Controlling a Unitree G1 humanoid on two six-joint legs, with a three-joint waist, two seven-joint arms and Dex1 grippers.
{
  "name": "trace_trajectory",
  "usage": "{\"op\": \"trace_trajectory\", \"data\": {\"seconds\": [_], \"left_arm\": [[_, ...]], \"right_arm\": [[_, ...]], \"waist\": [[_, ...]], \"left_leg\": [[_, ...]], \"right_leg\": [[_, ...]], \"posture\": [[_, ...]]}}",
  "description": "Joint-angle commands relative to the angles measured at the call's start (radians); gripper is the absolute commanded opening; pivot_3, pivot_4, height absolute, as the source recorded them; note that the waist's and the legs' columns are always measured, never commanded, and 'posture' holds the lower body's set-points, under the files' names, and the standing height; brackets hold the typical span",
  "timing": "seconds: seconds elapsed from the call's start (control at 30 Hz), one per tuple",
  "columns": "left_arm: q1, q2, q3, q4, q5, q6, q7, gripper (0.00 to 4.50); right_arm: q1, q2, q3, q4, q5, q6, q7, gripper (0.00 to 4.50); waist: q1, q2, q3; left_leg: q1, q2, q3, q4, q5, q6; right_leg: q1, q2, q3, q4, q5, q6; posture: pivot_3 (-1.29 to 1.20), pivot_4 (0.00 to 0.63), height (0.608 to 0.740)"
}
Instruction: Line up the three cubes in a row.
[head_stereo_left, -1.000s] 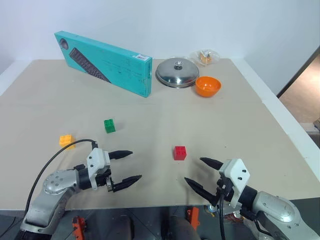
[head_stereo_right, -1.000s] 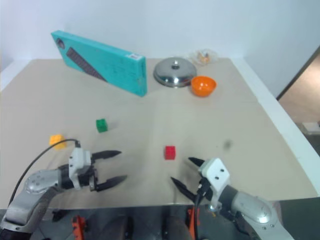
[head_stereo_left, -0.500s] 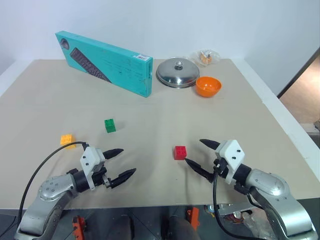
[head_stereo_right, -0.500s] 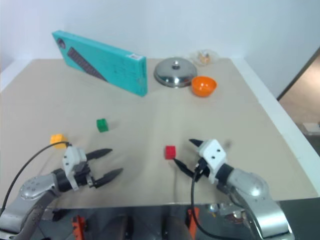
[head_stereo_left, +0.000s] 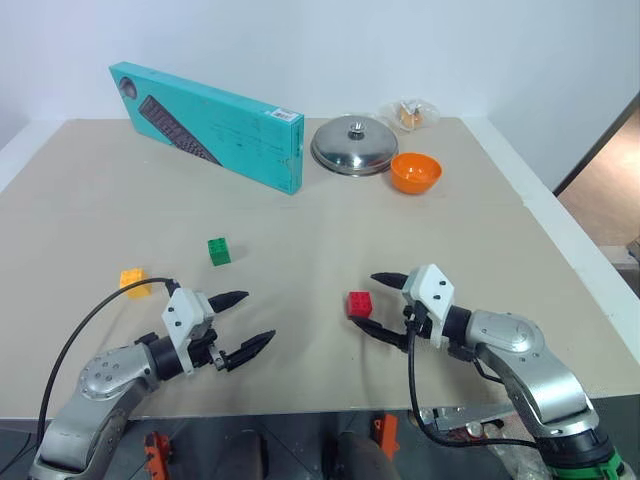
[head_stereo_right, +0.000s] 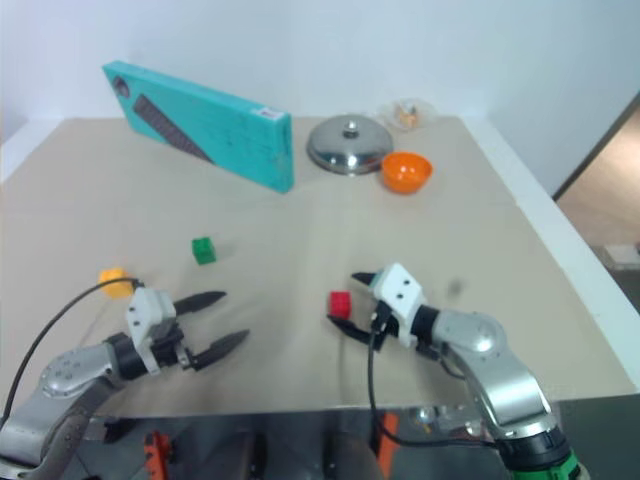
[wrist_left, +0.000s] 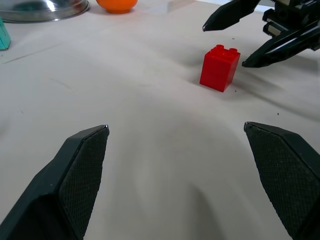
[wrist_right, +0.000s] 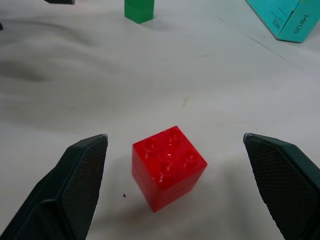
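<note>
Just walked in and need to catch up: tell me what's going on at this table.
A two-armed robot is working on lining up three cubes. Its right end effector is open and level with the red cube, one finger on each side, not gripping it. The left end effector hovers open over bare table. The green cube and yellow-orange cube sit apart on the left, so no row exists yet.
</note>
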Motion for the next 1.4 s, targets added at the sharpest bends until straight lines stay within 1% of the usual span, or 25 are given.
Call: {"op": "trace_trajectory", "data": {"seconds": [0.03, 0.5, 0.6, 0.67, 0.73, 0.77, 0.8, 0.83, 1.07, 1.13, 1.27, 1.4], "left_arm": [[0.000, 0.005, 0.007, -0.045, -0.011, 0.001, -0.002, 4.48], [-0.006, -0.002, 0.001, -0.065, -0.005, 0.021, 0.023, 4.48], [-0.008, -0.002, -0.003, -0.067, -0.006, 0.022, 0.029, 4.50], [-0.007, -0.002, -0.003, -0.070, -0.008, 0.020, 0.026, 4.50], [-0.006, 0.000, -0.003, -0.071, -0.008, 0.015, 0.019, 4.50], [-0.006, 0.001, -0.003, -0.071, -0.007, 0.013, 0.017, 4.50], [-0.006, 0.002, -0.003, -0.069, -0.005, 0.011, 0.015, 4.50], [-0.007, 0.002, -0.003, -0.068, -0.004, 0.009, 0.013, 4.50], [-0.009, 0.007, -0.005, -0.063, 0.002, -0.009, -0.005, 4.50], [-0.006, 0.025, 0.000, -0.056, -0.013, -0.033, -0.062, 4.50], [0.005, 0.071, 0.014, -0.034, -0.040, -0.065, -0.173, 4.50], [0.010, 0.099, 0.014, -0.014, -0.052, -0.076, -0.235, 4.50]], "right_arm": [[-0.022, -0.002, 0.011, 0.009, 0.005, -0.013, 0.027, 4.50], [-0.102, 0.014, 0.063, 0.093, -0.014, -0.032, 0.091, 4.50], [-0.119, 0.014, 0.078, 0.121, -0.022, -0.043, 0.108, 3.75], [-0.129, 0.015, 0.085, 0.139, -0.029, -0.051, 0.117, 3.00], [-0.139, 0.018, 0.087, 0.156, -0.034, -0.056, 0.123, 2.35], [-0.143, 0.018, 0.087, 0.163, -0.036, -0.059, 0.126, 1.92], [-0.146, 0.017, 0.088, 0.171, -0.038, -0.063, 0.129, 1.64], [-0.148, 0.015, 0.090, 0.177, -0.041, -0.068, 0.131, 1.53], [-0.154, 0.012, 0.091, 0.186, -0.056, -0.086, 0.139, 1.50], [-0.194, 0.004, 0.101, 0.159, -0.041, -0.062, 0.168, 1.50], [-0.296, 0.025, 0.148, 0.145, -0.019, 0.002, 0.223, 1.50], [-0.362, 0.050, 0.196, 0.171, -0.028, 0.017, 0.258, 1.50]], "waist": [[0.000, 0.000, 0.000], [0.000, 0.000, 0.000], [0.000, 0.000, 0.000], [0.000, 0.000, 0.000], [0.000, 0.000, 0.000], [0.000, 0.000, 0.000], [0.000, 0.000, 0.000], [0.000, 0.000, 0.000], [0.000, 0.000, 0.000], [0.000, 0.000, 0.000], [-0.004, 0.000, 0.000], [-0.001, 0.000, 0.000]], "left_leg": [[0.000, 0.000, 0.000, 0.000, 0.000, 0.000], [0.001, 0.001, 0.000, 0.000, 0.000, 0.000], [0.001, 0.001, 0.000, 0.000, 0.000, 0.000], [0.001, 0.001, 0.000, 0.000, 0.000, 0.000], [0.001, 0.001, 0.001, 0.000, 0.000, 0.000], [0.001, 0.001, 0.001, 0.000, 0.000, 0.000], [0.001, 0.001, 0.001, 0.000, 0.000, 0.000], [0.001, 0.001, 0.001, 0.000, 0.000, 0.000], [0.001, 0.001, 0.001, 0.000, 0.000, 0.000], [0.001, 0.001, 0.001, 0.000, 0.000, 0.000], [0.002, 0.003, 0.003, 0.001, 0.000, 0.000], [0.002, 0.005, 0.004, 0.001, 0.000, 0.000]], "right_leg": [[0.000, 0.000, 0.000, 0.000, 0.000, 0.000], [0.000, 0.003, 0.000, 0.000, 0.001, -0.002], [0.000, 0.003, 0.000, 0.000, 0.001, -0.002], [0.000, 0.003, 0.001, 0.000, 0.001, -0.002], [0.000, 0.003, 0.001, 0.000, 0.001, -0.002], [0.000, 0.003, 0.001, 0.000, 0.001, -0.002], [0.000, 0.003, 0.001, 0.000, 0.001, -0.002], [0.000, 0.003, 0.001, 0.000, 0.001, -0.002], [0.000, 0.003, 0.001, 0.000, 0.001, -0.002], [0.000, 0.003, 0.001, 0.000, 0.002, -0.003], [-0.001, 0.005, 0.003, 0.001, 0.003, -0.004], [-0.001, 0.006, 0.002, 0.001, 0.003, -0.006]], "posture": [[0.00, 0.150, 0.740], [0.00, 0.150, 0.740], [0.00, 0.150, 0.740], [0.00, 0.150, 0.740], [0.00, 0.150, 0.740], [0.00, 0.150, 0.740], [0.00, 0.150, 0.740], [0.00, 0.150, 0.740], [0.00, 0.150, 0.740], [0.00, 0.150, 0.740], [0.00, 0.150, 0.740], [0.00, 0.150, 0.740]]}}
